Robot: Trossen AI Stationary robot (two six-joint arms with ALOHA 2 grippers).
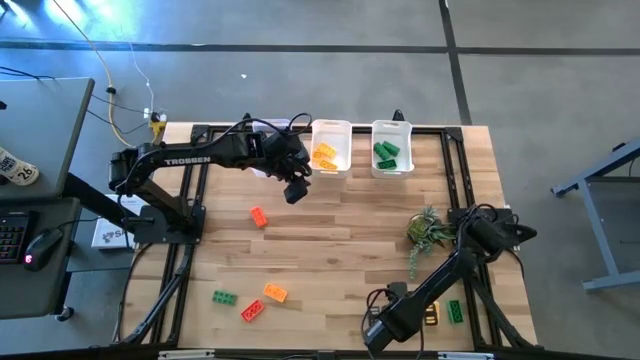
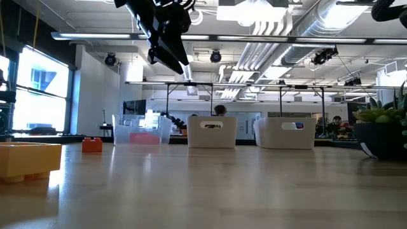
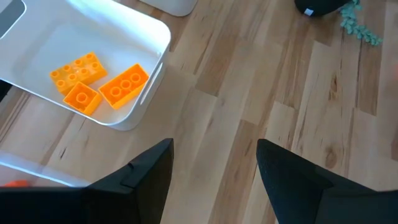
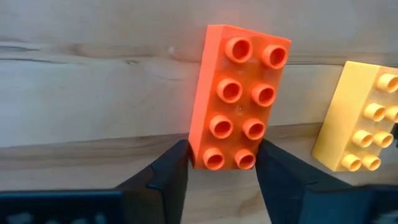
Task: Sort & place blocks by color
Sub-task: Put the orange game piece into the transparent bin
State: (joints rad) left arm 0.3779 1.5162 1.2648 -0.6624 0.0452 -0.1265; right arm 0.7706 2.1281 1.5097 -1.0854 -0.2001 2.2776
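Note:
A red block (image 4: 236, 99) lies studs up on the table near its front edge, and my right gripper (image 4: 222, 158) (image 1: 383, 330) is shut on it from above. A yellow block (image 4: 357, 118) lies right beside it. In the high view the red block is hidden under the gripper. My left gripper (image 1: 295, 190) (image 3: 214, 149) hangs open and empty above the table, just in front of the bin of orange-yellow blocks (image 3: 93, 81). Loose blocks lie on the table: red (image 1: 259, 217), green (image 1: 224, 297), orange (image 1: 275, 292), red (image 1: 252, 311), yellow (image 1: 431, 315) and green (image 1: 455, 311). My right gripper pinches the red block's two long sides (image 4: 198, 158) between its two fingers, at one end of the block. The fingers point steeply down and lie across the block. The block lies flat on the table, studs up.
Three bins stand at the far edge: one with orange-yellow blocks (image 1: 331, 128), one with green blocks (image 1: 392, 126), one with red (image 2: 143, 135) partly under the left arm. A green plant sprig (image 1: 428, 230) lies near the right arm. Bare wood stretches across the table's middle.

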